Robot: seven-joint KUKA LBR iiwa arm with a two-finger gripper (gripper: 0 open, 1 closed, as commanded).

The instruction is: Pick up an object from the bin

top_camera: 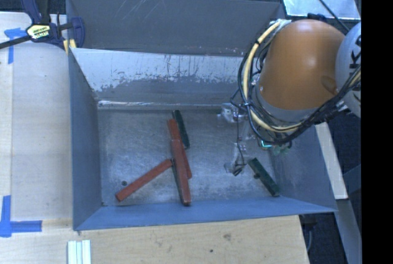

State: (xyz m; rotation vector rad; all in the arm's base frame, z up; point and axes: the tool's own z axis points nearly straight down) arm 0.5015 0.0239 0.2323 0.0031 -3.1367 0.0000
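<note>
In the camera view, the pick had not yet been made: every piece lay flat on the floor of the grey metal bin [86,152], and nothing was seen raised off it. The gripper [237,166] hung low, close to the floor, under the arm's smooth orange cover [301,66]. Whether it was released or clenched could not be told. Just right of the gripper lay a short dark green bar [264,178], slanted, matt and straight-edged; this was the nearest thing to it. Well left of the gripper lay reddish-brown bars [182,177], long and flat, with one slanted bar [144,181] farther left and a thin dark green stick [181,131] at their upper end. The grasp and the lift remained to be done.
</note>
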